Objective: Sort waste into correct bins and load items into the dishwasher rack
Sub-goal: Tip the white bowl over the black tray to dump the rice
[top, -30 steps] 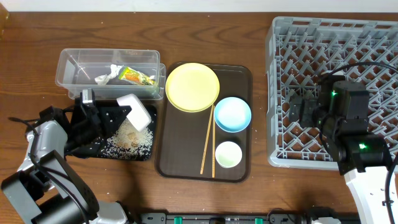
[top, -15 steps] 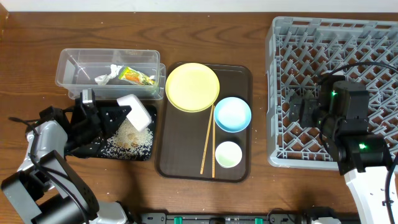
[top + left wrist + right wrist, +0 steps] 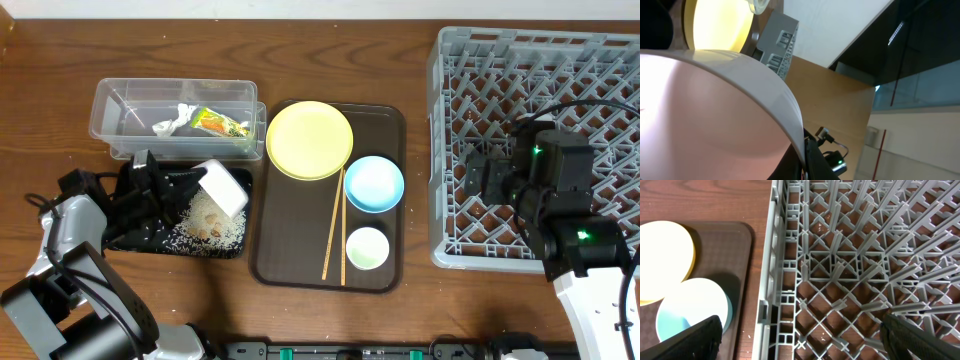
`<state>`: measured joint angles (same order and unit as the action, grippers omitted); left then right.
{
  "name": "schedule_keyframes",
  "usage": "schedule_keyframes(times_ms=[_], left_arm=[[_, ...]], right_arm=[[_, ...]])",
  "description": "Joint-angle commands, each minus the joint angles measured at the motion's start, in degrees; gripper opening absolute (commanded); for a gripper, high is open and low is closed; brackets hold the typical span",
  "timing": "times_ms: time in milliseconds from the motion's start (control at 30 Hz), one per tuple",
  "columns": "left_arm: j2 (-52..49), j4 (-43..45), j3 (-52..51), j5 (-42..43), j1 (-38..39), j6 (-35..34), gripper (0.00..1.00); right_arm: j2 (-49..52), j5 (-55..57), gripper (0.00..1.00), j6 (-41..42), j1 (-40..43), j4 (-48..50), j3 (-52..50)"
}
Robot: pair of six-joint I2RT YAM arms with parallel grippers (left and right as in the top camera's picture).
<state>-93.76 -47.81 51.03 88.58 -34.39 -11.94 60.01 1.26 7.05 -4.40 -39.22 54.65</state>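
My left gripper [image 3: 188, 186] is shut on the rim of the pinkish-white bowl [image 3: 223, 187], holding it tipped over the black tray [image 3: 140, 238]. The bowl fills the left wrist view [image 3: 705, 110], its rim pinched between the jaws [image 3: 805, 152]. Beige rice scraps [image 3: 212, 226] lie on the black tray. The clear tub [image 3: 130, 100] holds the snack wrapper [image 3: 220, 123] and the white tissue [image 3: 172, 122]. My right gripper [image 3: 802, 337] is open and empty over the left side of the grey rack [image 3: 560, 90] [image 3: 850, 265].
The brown serving tray [image 3: 290, 255] holds the yellow plate [image 3: 309, 139], light blue bowl [image 3: 374, 184], white cup [image 3: 367, 248] and chopsticks [image 3: 333, 235]. The plate [image 3: 662, 255] and blue bowl [image 3: 690, 305] also show in the right wrist view.
My left gripper has turned, and the pinkish-white bowl has tipped further over the black tray. The right arm has not moved.
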Motion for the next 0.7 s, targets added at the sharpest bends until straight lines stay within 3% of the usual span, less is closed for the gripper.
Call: schedule_keyframes(times_ms=[0,433,600,667], left_arm=[[-0.24,0.44,-0.07,1.4,-0.31,-3.17,0.06],[-0.2,2.47,-0.07,1.42,-0.31,-2.99,0.06],[1.66,4.94,0.13,0.76,0.35,1.6,0.06],[3.28,5.11,0.7,-3.48,1.33,2.29,0.06]], right_arm=[[-0.11,0.2,0.99,0.59,0.26,-0.04,1.16],[-0.11,0.22,0.99,0.57,0.26,0.07,1.16],[-0.11,0.22,0.99,0.57,0.26,0.09,1.16],[-0.09,0.22,0.99,0.57,0.26,0.2,1.16]])
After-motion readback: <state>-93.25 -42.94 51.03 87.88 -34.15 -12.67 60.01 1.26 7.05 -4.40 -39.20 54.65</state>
